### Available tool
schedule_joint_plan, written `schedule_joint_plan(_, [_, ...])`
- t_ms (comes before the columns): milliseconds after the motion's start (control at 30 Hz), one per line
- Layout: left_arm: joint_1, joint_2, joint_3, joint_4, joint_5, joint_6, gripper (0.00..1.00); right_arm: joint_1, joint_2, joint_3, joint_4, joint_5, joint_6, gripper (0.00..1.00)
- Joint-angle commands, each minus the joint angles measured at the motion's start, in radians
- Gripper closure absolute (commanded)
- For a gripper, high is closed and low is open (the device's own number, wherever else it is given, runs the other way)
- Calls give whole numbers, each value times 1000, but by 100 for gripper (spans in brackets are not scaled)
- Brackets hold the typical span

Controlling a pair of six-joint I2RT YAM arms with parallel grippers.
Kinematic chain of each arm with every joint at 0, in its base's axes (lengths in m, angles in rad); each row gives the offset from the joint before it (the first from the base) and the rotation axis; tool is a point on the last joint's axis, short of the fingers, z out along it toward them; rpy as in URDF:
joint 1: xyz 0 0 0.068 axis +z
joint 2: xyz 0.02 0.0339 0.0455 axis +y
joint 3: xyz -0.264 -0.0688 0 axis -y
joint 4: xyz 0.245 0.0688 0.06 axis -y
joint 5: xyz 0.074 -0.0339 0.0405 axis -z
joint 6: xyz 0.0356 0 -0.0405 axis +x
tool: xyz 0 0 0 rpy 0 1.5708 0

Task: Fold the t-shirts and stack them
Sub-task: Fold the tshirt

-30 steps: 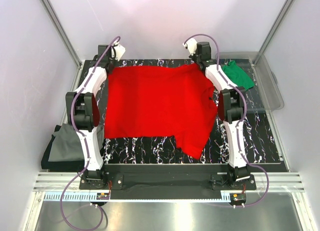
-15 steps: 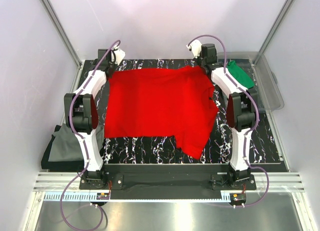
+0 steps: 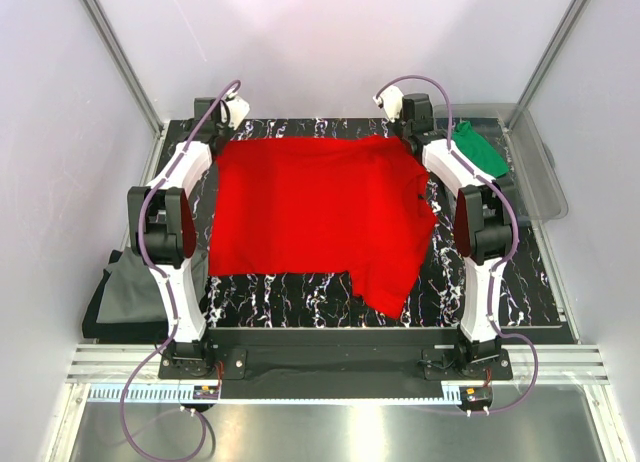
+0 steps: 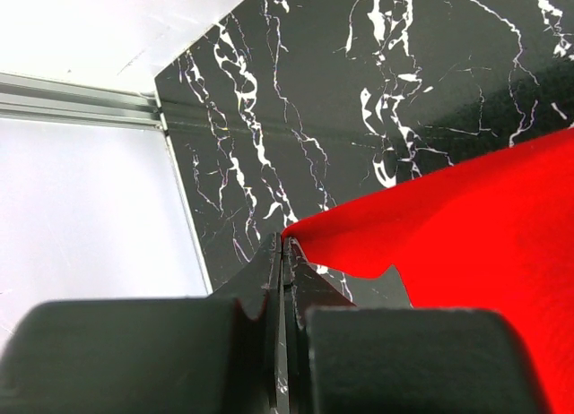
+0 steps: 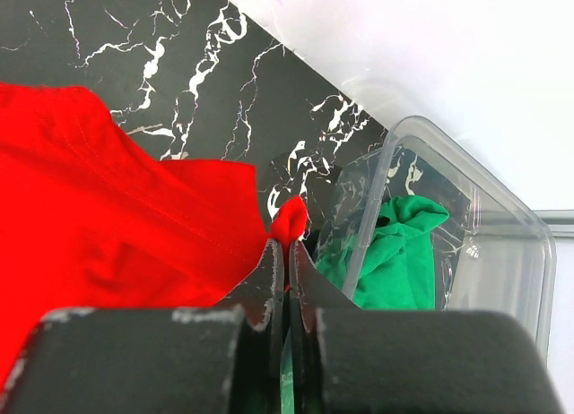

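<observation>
While you are gripping its far edge at both ends, the red shirt (image 3: 310,212) is lying spread across the middle of the table (image 3: 500,277), with all of its cloth on the near side of both hands, toward the arm bases.

Left hand (image 4: 283,244): clenched on the far-left corner of the red shirt. A small point of cloth is showing at the fingertips, and the corner is sitting close to the table's far-left edge.

Right hand (image 5: 287,242): clenched on the far-right corner. A red nub is poking up between the fingers, and the hand is sitting just beside the bin (image 3: 540,182).

Long axis: it is appearing to run left to right, with one sleeve hanging off the near-right side toward the bases. The held edge is running straight between your two hands and parallel to the far table edge.

Nearer arm: neither. Each hand is sitting on its own corner, so the fold is looking like a two-handed pull straight toward you, both ends travelling evenly.

Green shirt (image 5: 390,253): lying bunched in the bin, just right of the right hand. You are risking a snag there if that hand drifts outward.

Grey shirt (image 3: 125,287): lying on the near-left corner of the table, well apart from both hands.
</observation>
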Motion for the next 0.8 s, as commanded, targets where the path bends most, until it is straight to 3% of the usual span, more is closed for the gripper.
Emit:
schedule_joint_plan(0, [13, -46, 34, 57, -1, 15, 100, 4, -35, 14, 49, 22, -2, 100])
schedule_joint_plan(767, [22, -155, -233, 47, 66, 78, 100, 28, -241, -321, 9, -8, 65, 100])
